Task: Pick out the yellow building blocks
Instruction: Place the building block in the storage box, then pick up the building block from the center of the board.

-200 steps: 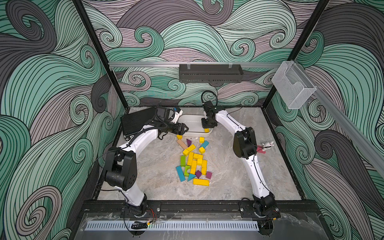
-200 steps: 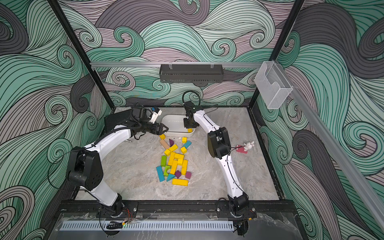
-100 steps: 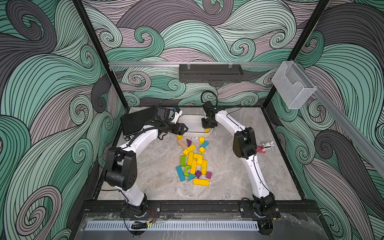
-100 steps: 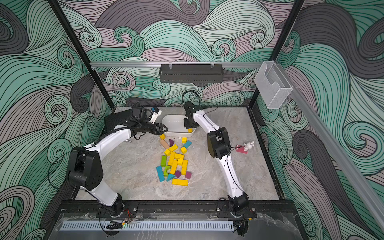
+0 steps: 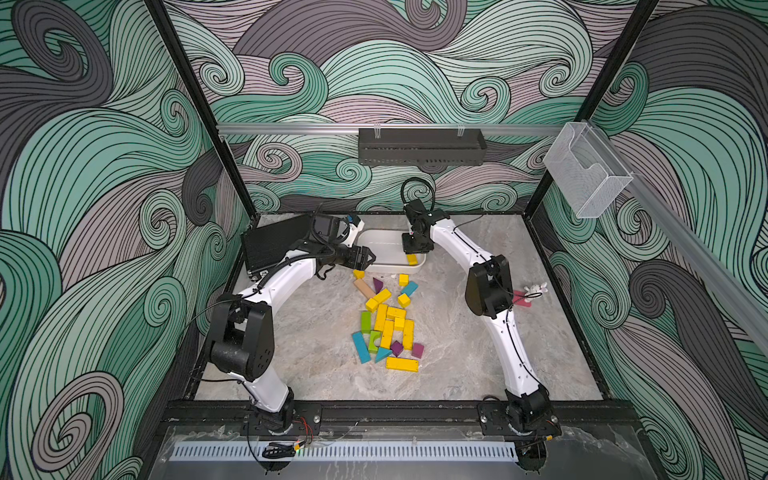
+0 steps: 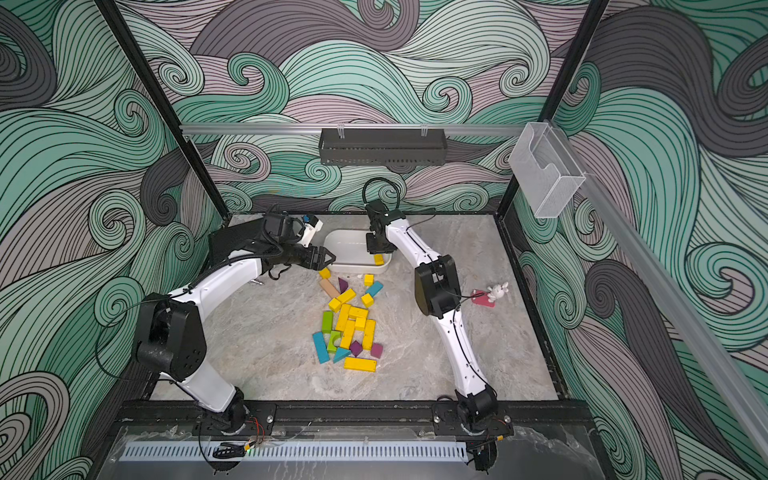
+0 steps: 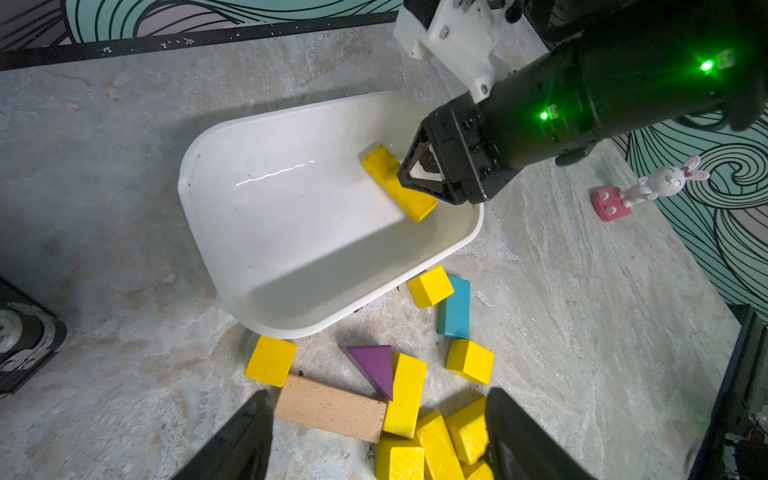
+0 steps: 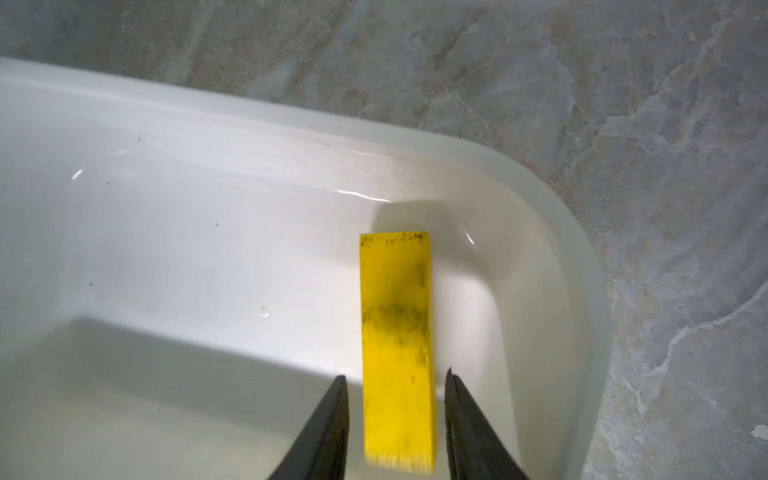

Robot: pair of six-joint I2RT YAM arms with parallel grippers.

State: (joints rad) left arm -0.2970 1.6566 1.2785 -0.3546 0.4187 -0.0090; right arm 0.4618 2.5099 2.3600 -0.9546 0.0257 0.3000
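Observation:
A yellow bar (image 8: 397, 316) lies tilted against the inner wall of the white tray (image 8: 291, 120), its near end blurred. My right gripper (image 8: 395, 374) is open over it, with a gap on each side of the bar. In both top views the right gripper (image 5: 415, 249) hangs over the tray's right end (image 6: 353, 249). My left gripper (image 7: 376, 392) is open and empty, hovering over loose yellow building blocks (image 7: 405, 395) just in front of the tray. The main pile of yellow blocks (image 5: 390, 324) lies mid-table.
A pale tan bar (image 7: 328, 409), a purple triangle (image 7: 374, 365) and a teal block (image 7: 455, 307) mix with the yellow ones. Lime-green blocks (image 5: 365, 322) sit in the pile. A rabbit figure (image 5: 536, 289) stands at the right; a black box (image 5: 270, 245) lies back left.
My right gripper's jaws have parted and let go of the yellow bar over the tray. The left arm has not moved.

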